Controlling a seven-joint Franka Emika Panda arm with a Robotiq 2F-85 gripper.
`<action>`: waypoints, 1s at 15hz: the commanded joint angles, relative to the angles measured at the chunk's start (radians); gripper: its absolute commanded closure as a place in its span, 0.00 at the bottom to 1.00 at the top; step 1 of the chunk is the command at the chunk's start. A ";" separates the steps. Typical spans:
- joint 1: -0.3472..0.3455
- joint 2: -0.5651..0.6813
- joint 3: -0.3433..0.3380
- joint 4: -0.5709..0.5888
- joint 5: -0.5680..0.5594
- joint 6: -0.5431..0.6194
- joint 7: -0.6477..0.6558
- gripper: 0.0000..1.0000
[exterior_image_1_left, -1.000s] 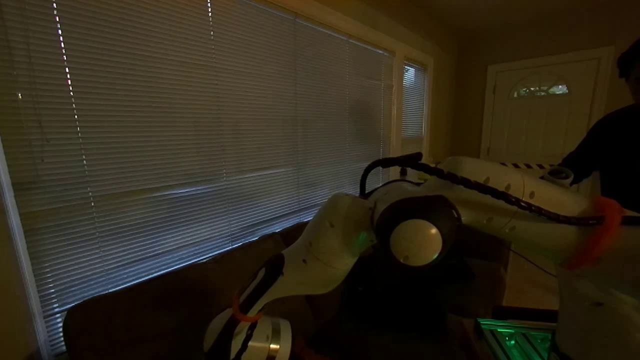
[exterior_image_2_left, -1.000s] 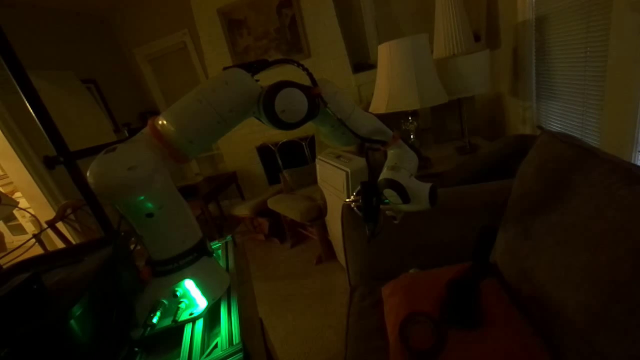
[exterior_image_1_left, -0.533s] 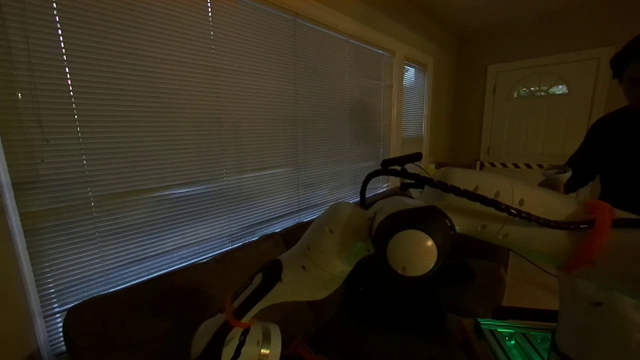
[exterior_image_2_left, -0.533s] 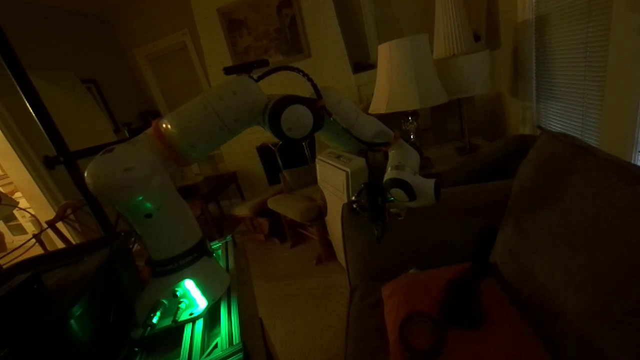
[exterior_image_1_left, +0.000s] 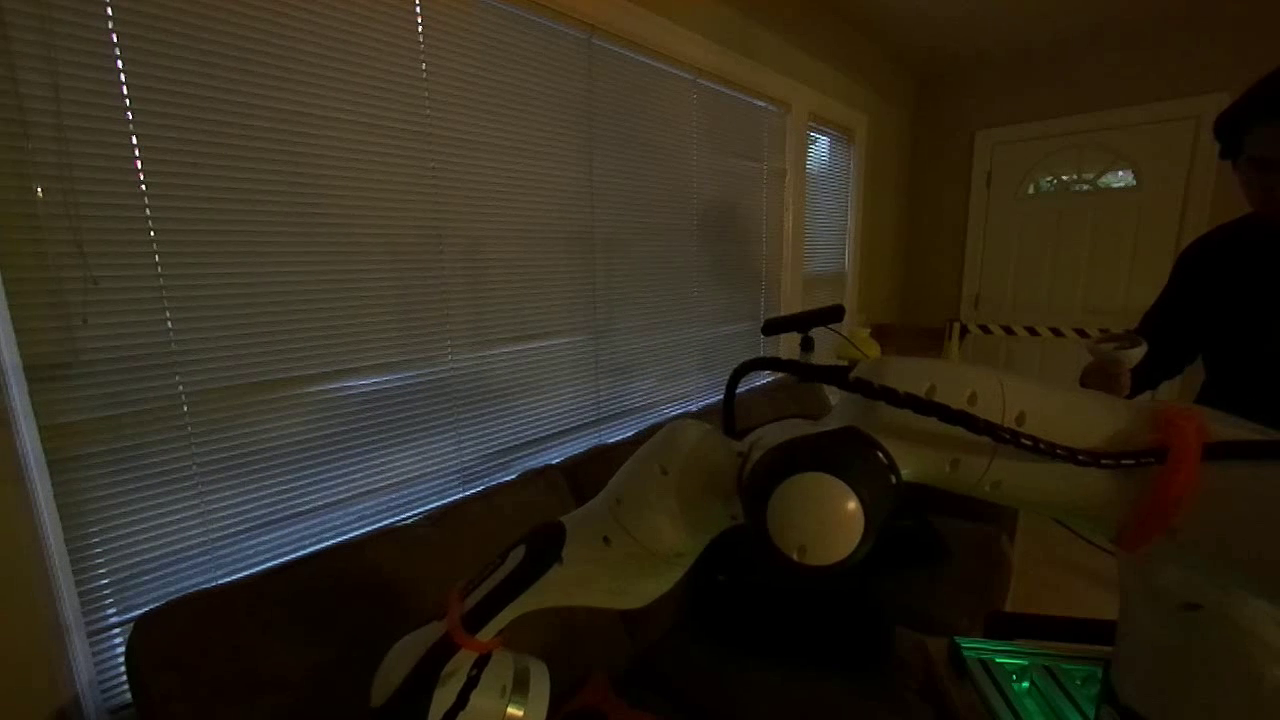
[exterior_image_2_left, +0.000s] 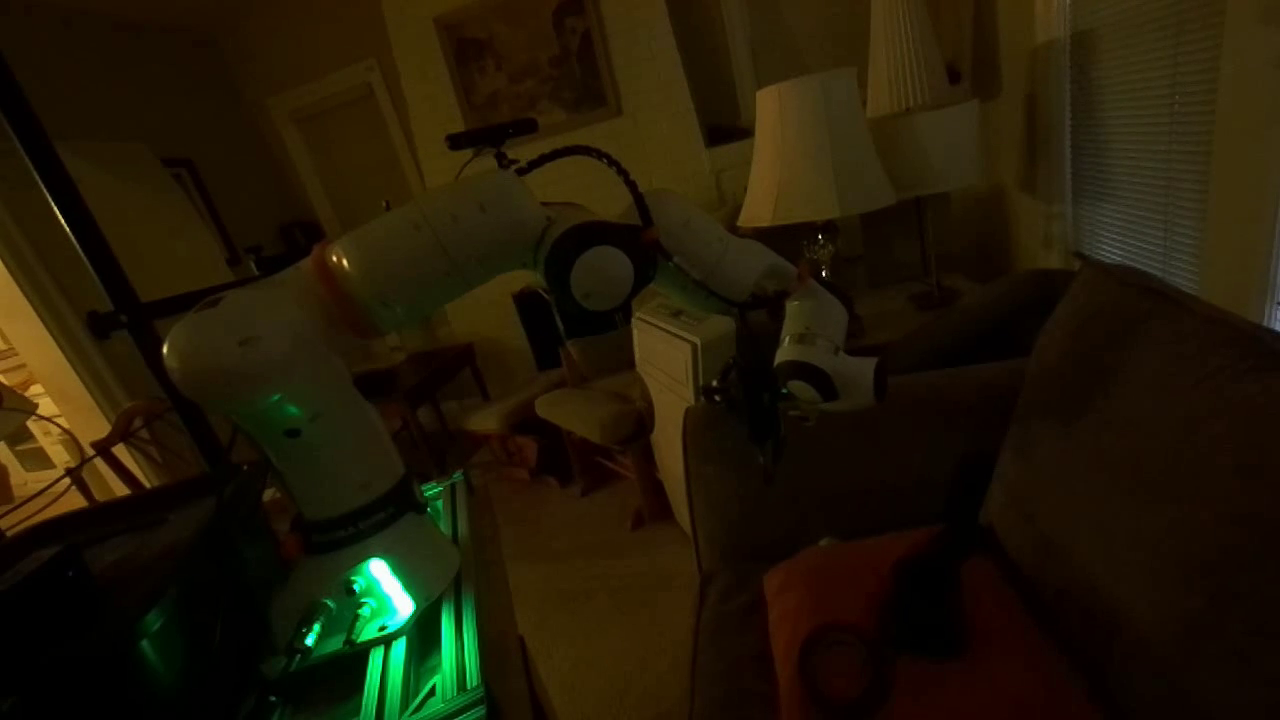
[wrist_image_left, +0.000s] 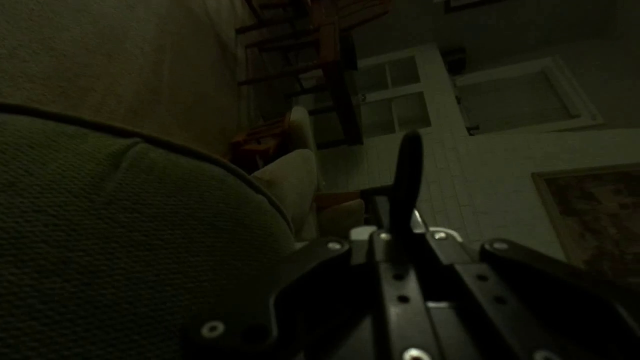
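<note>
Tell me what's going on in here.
In dim light, a robot arm is stretched out with its gripper shut, close to a couch. A slim dark piece sticks out at the gripper's tip; it's too dark to tell what it is or whether it's being held. An orange cushion or cloth lies on the couch. In an exterior view, a person stands in the background.

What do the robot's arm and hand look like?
The arm is white and rounded, like fat tubes, with a pale round cap ringed in black. A bumpy black cable runs along it, and orange bands wrap around. Near the bottom, a dark band has marks too blurry to read, and a light glows green. The hand is mostly black, with metal bars and shiny bolts.
</note>
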 joint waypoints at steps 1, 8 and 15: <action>-0.009 0.070 0.024 0.085 -0.013 -0.002 -0.031 0.99; -0.003 0.131 0.042 0.144 0.024 0.028 -0.081 0.99; -0.005 0.156 0.050 0.164 0.065 0.063 -0.120 0.99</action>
